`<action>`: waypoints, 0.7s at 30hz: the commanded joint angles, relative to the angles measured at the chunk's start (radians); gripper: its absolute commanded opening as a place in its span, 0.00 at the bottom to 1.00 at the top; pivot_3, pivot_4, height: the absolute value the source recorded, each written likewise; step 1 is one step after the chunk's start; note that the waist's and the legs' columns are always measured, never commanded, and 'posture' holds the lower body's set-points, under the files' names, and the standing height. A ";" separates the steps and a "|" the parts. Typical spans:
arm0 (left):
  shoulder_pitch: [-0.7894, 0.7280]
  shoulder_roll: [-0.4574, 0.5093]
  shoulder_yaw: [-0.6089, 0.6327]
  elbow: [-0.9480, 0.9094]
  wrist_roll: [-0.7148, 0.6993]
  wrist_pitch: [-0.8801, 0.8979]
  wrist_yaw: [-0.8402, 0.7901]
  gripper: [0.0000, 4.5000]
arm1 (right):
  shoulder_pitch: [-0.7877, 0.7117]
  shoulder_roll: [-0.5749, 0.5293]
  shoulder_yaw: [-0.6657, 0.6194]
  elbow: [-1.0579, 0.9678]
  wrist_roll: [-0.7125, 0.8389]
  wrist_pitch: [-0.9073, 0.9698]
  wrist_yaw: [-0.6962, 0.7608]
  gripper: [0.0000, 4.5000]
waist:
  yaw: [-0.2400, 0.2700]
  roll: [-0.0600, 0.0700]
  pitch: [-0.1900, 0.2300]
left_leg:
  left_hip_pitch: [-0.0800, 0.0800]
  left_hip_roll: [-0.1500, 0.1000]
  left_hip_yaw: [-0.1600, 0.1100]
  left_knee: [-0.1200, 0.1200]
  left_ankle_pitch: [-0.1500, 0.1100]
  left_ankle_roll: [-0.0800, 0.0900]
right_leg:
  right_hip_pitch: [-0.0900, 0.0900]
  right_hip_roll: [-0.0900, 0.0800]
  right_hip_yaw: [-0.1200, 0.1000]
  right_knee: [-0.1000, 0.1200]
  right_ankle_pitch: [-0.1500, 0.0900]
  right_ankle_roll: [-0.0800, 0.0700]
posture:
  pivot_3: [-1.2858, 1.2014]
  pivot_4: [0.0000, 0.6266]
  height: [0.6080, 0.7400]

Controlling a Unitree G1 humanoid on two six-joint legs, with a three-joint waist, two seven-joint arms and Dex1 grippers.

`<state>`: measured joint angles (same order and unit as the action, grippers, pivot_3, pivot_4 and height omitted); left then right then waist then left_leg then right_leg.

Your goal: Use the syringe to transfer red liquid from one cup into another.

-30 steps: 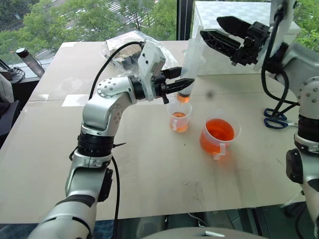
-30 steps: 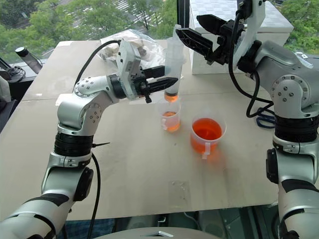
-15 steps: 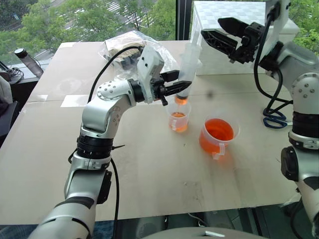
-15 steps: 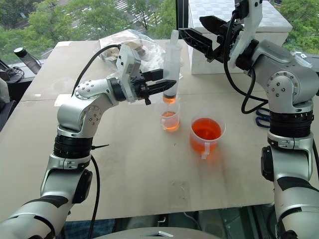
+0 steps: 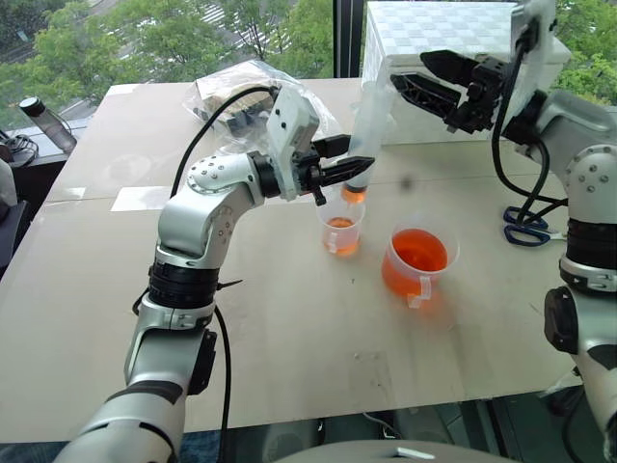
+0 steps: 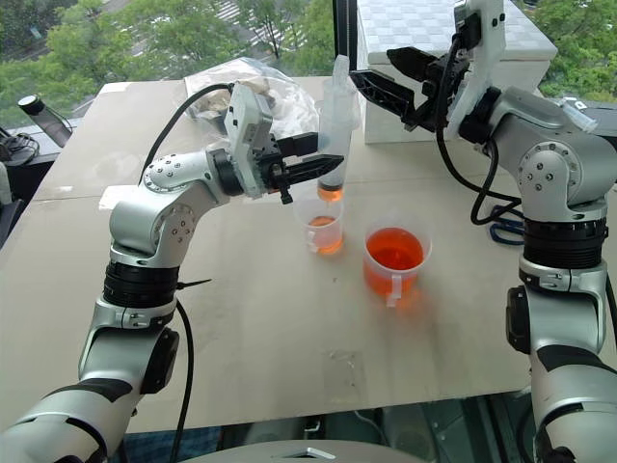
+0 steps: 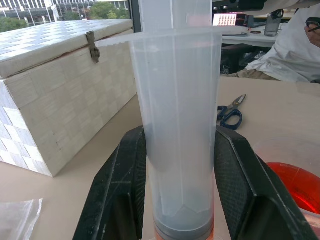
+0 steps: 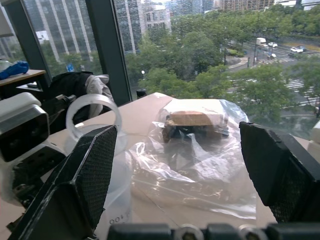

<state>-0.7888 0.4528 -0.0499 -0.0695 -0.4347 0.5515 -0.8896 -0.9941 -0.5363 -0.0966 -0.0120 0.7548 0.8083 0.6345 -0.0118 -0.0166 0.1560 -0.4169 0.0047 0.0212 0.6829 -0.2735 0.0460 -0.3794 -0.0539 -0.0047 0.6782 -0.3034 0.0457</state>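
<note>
My left gripper [image 5: 343,160] is shut on the lower barrel of the syringe [image 5: 364,130], holding it upright with its orange tip just above the small narrow cup [image 5: 342,228]. That cup holds a thin orange layer. In the left wrist view the black fingers [image 7: 118,195] clamp the clear barrel [image 7: 177,125] from both sides. To the right of the small cup stands the handled beaker [image 5: 418,262] with red liquid [image 5: 420,251]. My right gripper [image 5: 409,69] is open, up beside the syringe's plunger end [image 8: 93,113], with nothing between its fingers.
A white woven box [image 5: 453,34] stands at the back right, close behind my right gripper. A crumpled plastic bag [image 5: 241,92] lies at the back, blue-handled scissors [image 5: 525,231] lie at the right, and a bottle [image 5: 43,120] stands off the table's far left.
</note>
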 commanded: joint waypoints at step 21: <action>-0.024 0.005 0.013 -0.024 0.004 -0.048 0.001 0.31 | -0.062 0.082 0.006 -0.006 -0.039 -0.009 0.067 0.01 | -0.001 0.000 0.000 | 0.000 0.000 0.000 0.000 0.000 0.000 | 0.000 0.000 0.000 0.000 0.000 0.000 | 0.52 0.24 1.00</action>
<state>-0.7881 0.4612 -0.0497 -0.0662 -0.4229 0.5366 -0.8872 -1.0397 -0.4462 -0.0789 0.0097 0.7139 0.8025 0.6962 -0.0127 -0.0164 0.1561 -0.4169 0.0047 0.0209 0.6827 -0.2735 0.0460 -0.3795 -0.0537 -0.0051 0.6783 -0.3034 0.0457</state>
